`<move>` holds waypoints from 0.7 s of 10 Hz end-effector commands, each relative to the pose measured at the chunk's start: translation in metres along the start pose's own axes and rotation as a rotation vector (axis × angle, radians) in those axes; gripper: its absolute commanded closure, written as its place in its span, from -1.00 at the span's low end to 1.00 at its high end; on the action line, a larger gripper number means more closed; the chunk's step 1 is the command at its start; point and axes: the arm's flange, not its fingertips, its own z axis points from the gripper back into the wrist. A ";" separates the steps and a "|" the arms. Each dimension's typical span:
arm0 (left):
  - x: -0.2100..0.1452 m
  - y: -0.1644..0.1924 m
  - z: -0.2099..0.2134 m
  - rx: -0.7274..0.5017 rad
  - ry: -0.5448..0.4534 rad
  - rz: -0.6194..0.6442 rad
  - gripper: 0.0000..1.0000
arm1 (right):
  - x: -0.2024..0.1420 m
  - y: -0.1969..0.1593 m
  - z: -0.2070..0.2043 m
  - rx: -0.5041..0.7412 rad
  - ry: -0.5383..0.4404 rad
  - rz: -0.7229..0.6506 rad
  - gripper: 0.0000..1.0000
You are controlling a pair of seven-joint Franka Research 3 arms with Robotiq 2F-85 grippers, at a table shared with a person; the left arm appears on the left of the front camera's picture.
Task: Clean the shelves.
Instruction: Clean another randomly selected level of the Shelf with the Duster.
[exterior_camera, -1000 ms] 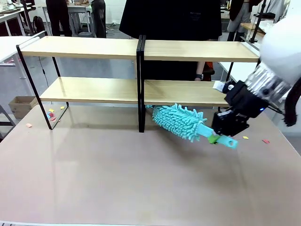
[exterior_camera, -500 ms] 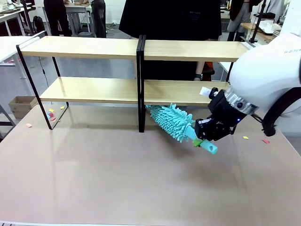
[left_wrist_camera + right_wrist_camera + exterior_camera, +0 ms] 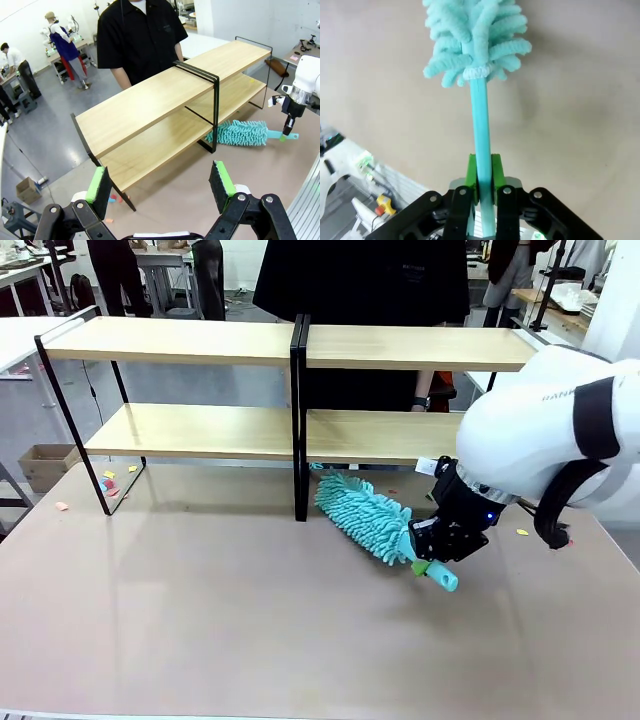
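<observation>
The shelves (image 3: 200, 341) are a wide two-tier rack of light wooden boards on a thin black frame, standing at the far side of the table; they also show in the left wrist view (image 3: 165, 100). My right gripper (image 3: 428, 562) is shut on the handle of a teal fluffy duster (image 3: 362, 512), whose head lies low over the tabletop just in front of the right unit's lower board. In the right wrist view the green pads (image 3: 470, 172) clamp the duster's handle (image 3: 481, 120). My left gripper (image 3: 160, 185) is open, held high and apart from the rack.
A person in a black shirt (image 3: 360, 280) stands behind the shelves. Small coloured paper scraps (image 3: 110, 483) lie on the table near the rack's left leg and at the right (image 3: 566, 539). A cardboard box (image 3: 45, 465) sits on the floor to the left.
My right arm has moved left and down, carrying the duster from under the right lower board to low over the tabletop in front of it.
</observation>
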 end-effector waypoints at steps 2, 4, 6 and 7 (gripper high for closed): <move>-0.001 0.000 -0.001 0.005 -0.002 -0.002 -1.00 | 0.001 -0.017 0.001 -0.149 -0.040 -0.193 0.74; -0.001 0.000 -0.001 0.005 -0.002 -0.002 -1.00 | -0.006 -0.043 0.013 -0.208 -0.038 -0.326 0.74; -0.001 0.000 -0.001 0.005 -0.002 -0.002 -1.00 | -0.014 -0.070 0.028 -0.293 -0.026 -0.525 0.74; -0.001 0.000 -0.001 0.005 -0.002 -0.002 -1.00 | -0.019 -0.074 0.035 -0.342 -0.071 -0.575 0.74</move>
